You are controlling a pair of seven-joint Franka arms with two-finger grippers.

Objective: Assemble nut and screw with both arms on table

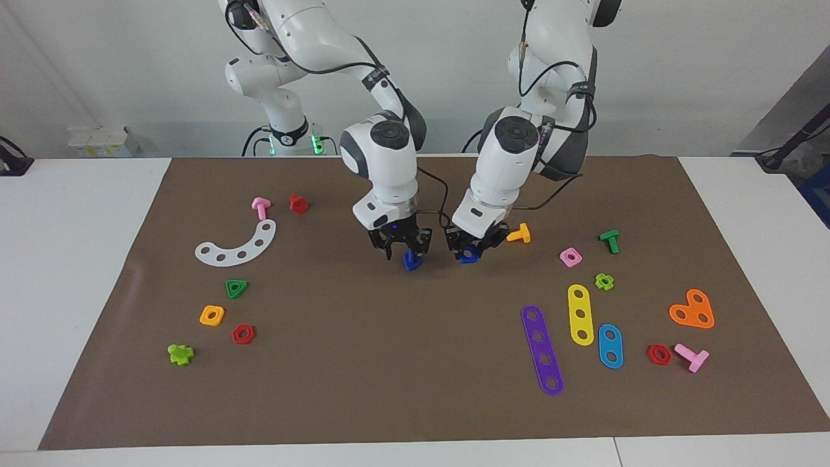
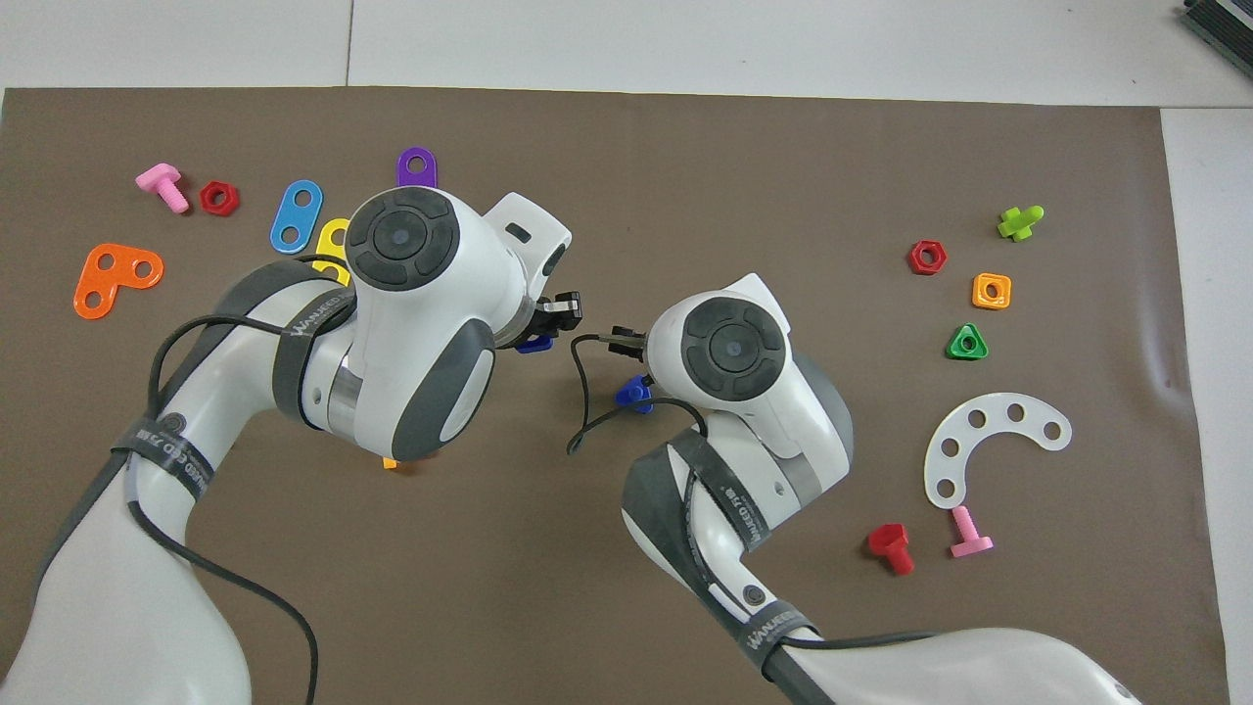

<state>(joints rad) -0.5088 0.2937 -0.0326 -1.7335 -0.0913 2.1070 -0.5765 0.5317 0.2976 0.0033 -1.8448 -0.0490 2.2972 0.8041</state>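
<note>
A blue piece sits clamped in one end effector above the mat (image 1: 363,363): right end effector (image 1: 403,251) is open above the screw (image 1: 411,261), left end effector (image 1: 472,249) grips the nut (image 1: 468,257), just beside it

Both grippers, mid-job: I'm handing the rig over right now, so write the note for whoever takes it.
Right gripper: open above a dark blue piece, over the middle of the brown mat.
Left gripper: shut on a second dark blue piece, higher than the first, a short gap between them.
The piece in the left gripper is the nut and the other the screw.
Done: one piece picked up.
Left: pick up the screw, close the gap, line them up, thread them together.
</note>
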